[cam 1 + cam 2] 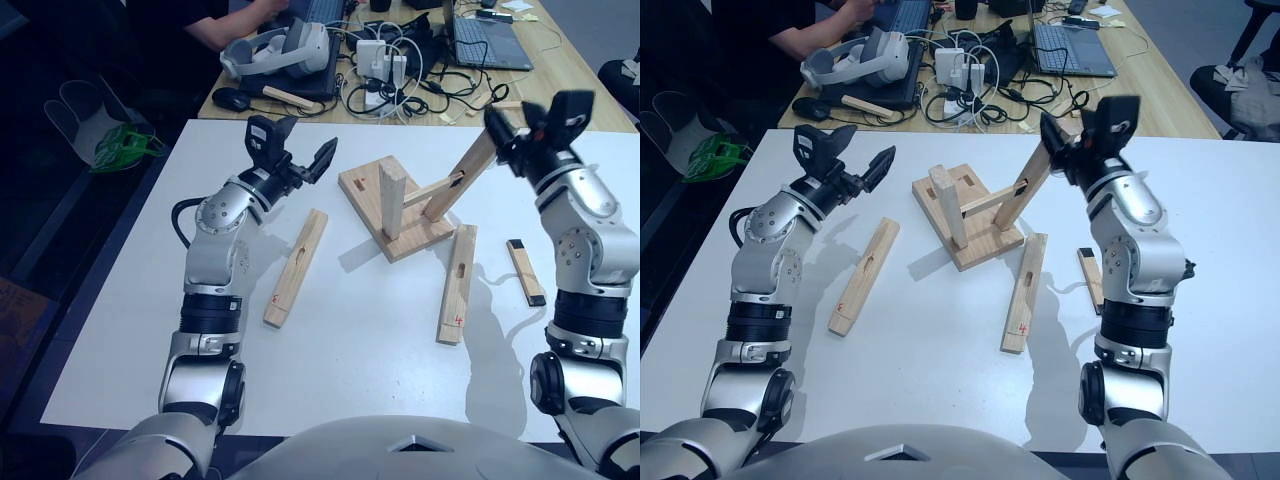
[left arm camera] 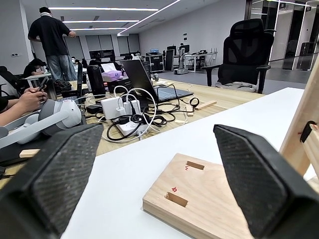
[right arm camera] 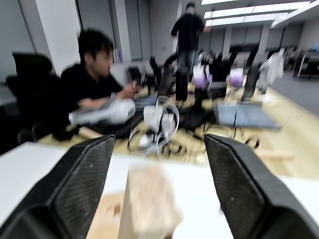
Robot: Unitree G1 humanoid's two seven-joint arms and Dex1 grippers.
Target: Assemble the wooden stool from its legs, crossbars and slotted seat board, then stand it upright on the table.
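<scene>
Closest in on the white table (image 1: 350, 370), two loose legs lie flat. One leg (image 1: 296, 268) is on the near left of the seat board, apart from it. The other leg (image 1: 457, 285) is on the seat board's near right, its far end just beside the board's corner. Each shows a dark slot in its top face and a red mark near its near end. Farther to the right of the seat board lies a short bar (image 1: 526, 272) with a dark near tip, well apart from the board.

Now the centrepiece: the seat board (image 1: 360, 190) lies flat mid-table, slots up. An upright leg (image 1: 392, 198) stands on it. A tilted leg (image 1: 462, 175) rises from the board's right edge, leaning away to the far right. A crossbar (image 1: 430, 190) bridges the two legs. Whether its ends are fully seated, I cannot tell.

The left gripper (image 1: 300, 140) hovers above the table to the left of the seat board, spread wide and holding nothing. Its dark pads (image 2: 65, 174) frame the board's slotted corner in the wrist view. The right gripper (image 1: 530, 112) is up at the top of the tilted leg, to the far right of the seat board. Its fingers (image 3: 84, 184) are wide apart, with the leg's top end between them and not clamped.

Beyond the seat board, past the table's far edge, a wooden desk carries a headset (image 1: 275, 50), a tangle of cables (image 1: 380, 75) and a laptop (image 1: 490, 45).
</scene>
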